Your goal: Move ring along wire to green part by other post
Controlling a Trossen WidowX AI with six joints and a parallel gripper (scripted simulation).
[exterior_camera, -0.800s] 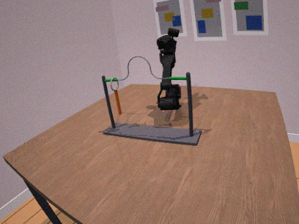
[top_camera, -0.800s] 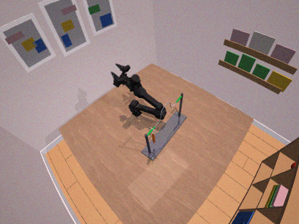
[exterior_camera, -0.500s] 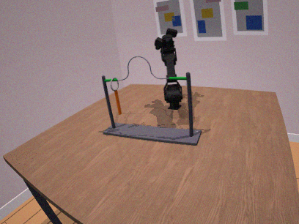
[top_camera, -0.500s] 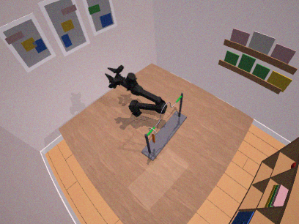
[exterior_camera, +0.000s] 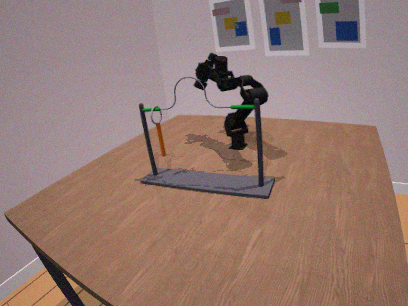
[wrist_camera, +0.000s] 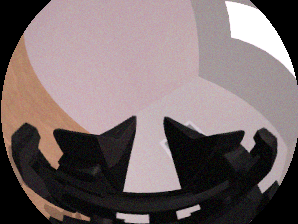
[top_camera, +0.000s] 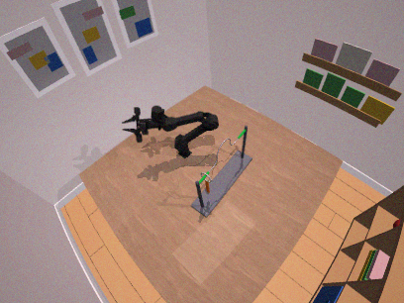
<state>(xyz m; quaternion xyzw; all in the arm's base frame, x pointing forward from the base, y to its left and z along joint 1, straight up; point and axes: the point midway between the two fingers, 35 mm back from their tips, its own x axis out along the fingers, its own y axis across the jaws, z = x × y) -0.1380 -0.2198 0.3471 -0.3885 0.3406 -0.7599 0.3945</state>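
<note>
The ring (exterior_camera: pixel 152 116) hangs around the wire at the green part (exterior_camera: pixel 146 109) (top_camera: pixel 204 178) next to one post (exterior_camera: pixel 149 142) (top_camera: pixel 200 195). Its orange handle (exterior_camera: pixel 161 140) (top_camera: pixel 208 187) points down. The other green part (exterior_camera: pixel 242 106) (top_camera: pixel 242 134) is by the other post (exterior_camera: pixel 259 145) (top_camera: pixel 244 144). The grey wire (exterior_camera: pixel 189 77) curves between them. My gripper (top_camera: pixel 123 126) (wrist_camera: pixel 150 119) is partly open and empty, high behind the wire and pointing away from it. In the exterior view the fingers cannot be made out.
Both posts stand on a dark grey base plate (top_camera: pixel 225 183) (exterior_camera: pixel 215 182) on the wooden table (top_camera: pixel 144 213) (exterior_camera: pixel 200 240). In the exterior view my arm overlaps part of the wire, but it stands behind it. The wrist view shows mostly walls.
</note>
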